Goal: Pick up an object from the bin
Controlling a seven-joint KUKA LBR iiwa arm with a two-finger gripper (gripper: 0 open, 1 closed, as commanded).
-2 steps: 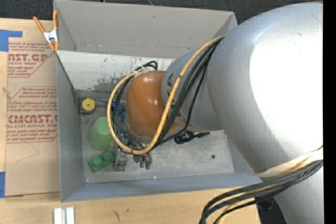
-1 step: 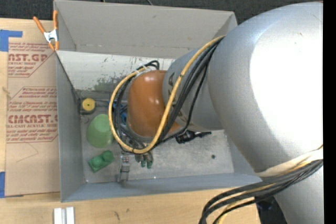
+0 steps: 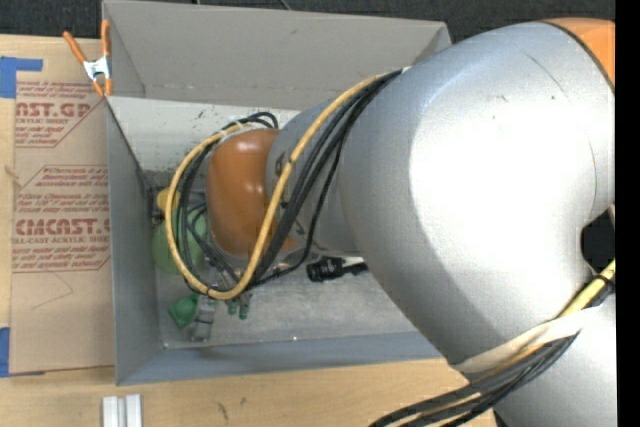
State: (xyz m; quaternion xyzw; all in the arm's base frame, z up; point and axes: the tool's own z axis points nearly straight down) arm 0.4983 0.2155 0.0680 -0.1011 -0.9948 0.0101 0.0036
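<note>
Plainly, the gripper (image 3: 217,298) sat low in the bin (image 3: 133,215), toward the corner at the view's lower left, beneath the wrist's orange cover (image 3: 238,190) and its looped cables (image 3: 183,183). 2 green things lay nearest it: a pale rounded one (image 3: 162,250) just to its left by the wall, and a small darker piece (image 3: 182,312) just beside its tip on the floor. A small black thing (image 3: 328,269) lay further right. To do this step well, the approach probably needed to centre on 1 green thing and keep clear of the wall. How wide the gripper stood, and whether it had hold of anything, could not be told.
</note>
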